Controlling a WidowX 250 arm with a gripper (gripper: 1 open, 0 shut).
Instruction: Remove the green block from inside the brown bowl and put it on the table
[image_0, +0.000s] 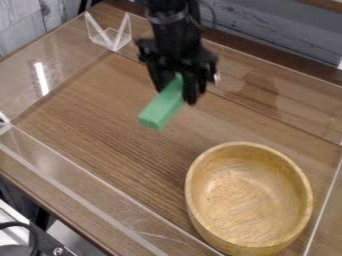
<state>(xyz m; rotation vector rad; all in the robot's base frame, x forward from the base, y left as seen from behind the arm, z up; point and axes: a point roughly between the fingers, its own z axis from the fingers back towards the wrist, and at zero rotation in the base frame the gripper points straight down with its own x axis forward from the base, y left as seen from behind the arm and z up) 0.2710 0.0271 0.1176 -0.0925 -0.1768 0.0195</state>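
The tool points down and is clamped on the upper end of the green block. The block hangs tilted in the air above the desk, clear of its surface. The brown bowl stands on the desk toward the lower right, well apart from the block. Clear acrylic walls edge the desk.

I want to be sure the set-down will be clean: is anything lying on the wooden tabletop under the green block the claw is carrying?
Nothing visible does. The claw holds the small green rectangular block above bare brown wood-grain tabletop; the round tan wooden bowl sits off to the lower right, apart from it.
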